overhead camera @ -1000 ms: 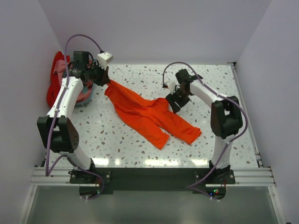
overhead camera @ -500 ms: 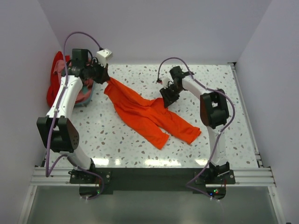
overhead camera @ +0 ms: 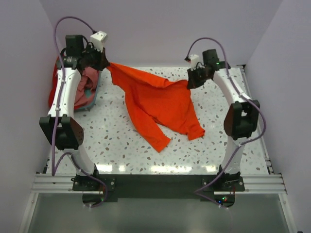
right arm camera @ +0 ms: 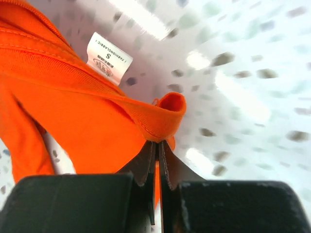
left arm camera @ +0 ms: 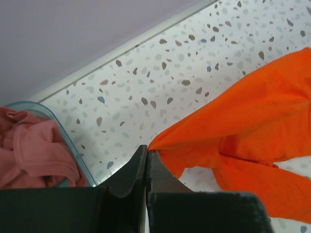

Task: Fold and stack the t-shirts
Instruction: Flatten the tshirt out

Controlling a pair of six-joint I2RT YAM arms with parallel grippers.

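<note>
The bright orange t-shirt [overhead camera: 160,104] hangs stretched between both raised arms, its lower part trailing on the speckled table [overhead camera: 121,145]. My left gripper [overhead camera: 104,64] is shut on one corner of the orange cloth [left arm camera: 233,126] at the back left. My right gripper [overhead camera: 189,83] is shut on the collar edge [right arm camera: 160,119], next to the white size label [right arm camera: 108,62]. A dusty pink t-shirt [overhead camera: 86,86] lies in the bin [overhead camera: 93,99] at the left; it also shows in the left wrist view [left arm camera: 34,155]. A red t-shirt [overhead camera: 53,94] hangs beside that bin.
The clear-rimmed bin [left arm camera: 73,145] stands at the table's left edge under the left arm. White walls close the table at the back and both sides. The arm bases sit on the rail [overhead camera: 155,182] at the near edge.
The right gripper closed on the orange shirt's collar and rose to the back right. The left arm lifted its corner too. The shirt, earlier bunched on the table, now spreads between them.
</note>
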